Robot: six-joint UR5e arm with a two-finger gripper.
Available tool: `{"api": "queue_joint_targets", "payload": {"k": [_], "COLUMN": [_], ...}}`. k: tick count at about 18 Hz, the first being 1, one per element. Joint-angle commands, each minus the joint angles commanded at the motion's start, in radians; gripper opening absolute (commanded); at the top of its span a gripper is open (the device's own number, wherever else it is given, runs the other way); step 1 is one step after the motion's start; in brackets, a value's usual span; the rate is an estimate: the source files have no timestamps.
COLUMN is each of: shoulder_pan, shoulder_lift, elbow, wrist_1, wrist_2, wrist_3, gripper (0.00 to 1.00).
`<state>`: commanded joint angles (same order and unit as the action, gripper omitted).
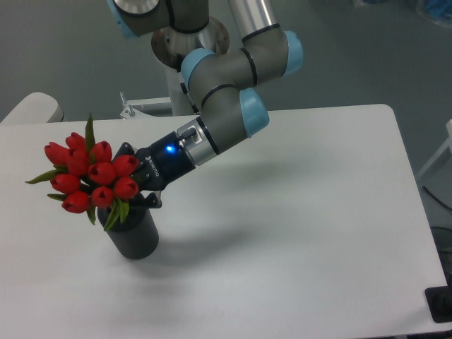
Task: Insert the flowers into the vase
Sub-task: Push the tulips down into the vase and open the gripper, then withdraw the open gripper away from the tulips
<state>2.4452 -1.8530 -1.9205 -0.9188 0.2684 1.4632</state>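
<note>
There's small white lettering on the black body of the gripper [141,185], which reads Robotiq, and nothing else here carries any writing.

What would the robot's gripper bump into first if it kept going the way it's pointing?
Probably the flowers. The gripper points left and slightly down, right at the bunch sitting over the vase. Its fingertips are hidden behind the tulips, so it may already be touching the stems.

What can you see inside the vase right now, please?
The flowers rise from the vase, leaning left, with the claw right beside them. The mouth and stems are covered by blooms, leaves and claw.
</note>
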Motion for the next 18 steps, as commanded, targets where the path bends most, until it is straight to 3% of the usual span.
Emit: {"api": "queue_joint_targets", "payload": {"k": [7, 12, 13, 15, 16, 18], "shoulder_pan": [0.003, 0.023, 0.035, 0.047, 0.051, 0.078], "shoulder_lift": [-0.052, -0.051, -0.049, -0.048, -0.048, -0.038], "elbow": [-0.008, -0.018, -0.024, -0.031, -0.032, -0.044], "wrist_1": [0.002, 0.000, 0.000, 0.000, 0.000, 0.000], "wrist_2": [0.002, 0.002, 0.002, 0.002, 0.003, 0.008], "wrist_3": [0.063, 0.068, 0.069, 0.068, 0.066, 0.066], "gripper": [0.37, 0.58, 0.63, 0.84, 1.00, 1.00]}}
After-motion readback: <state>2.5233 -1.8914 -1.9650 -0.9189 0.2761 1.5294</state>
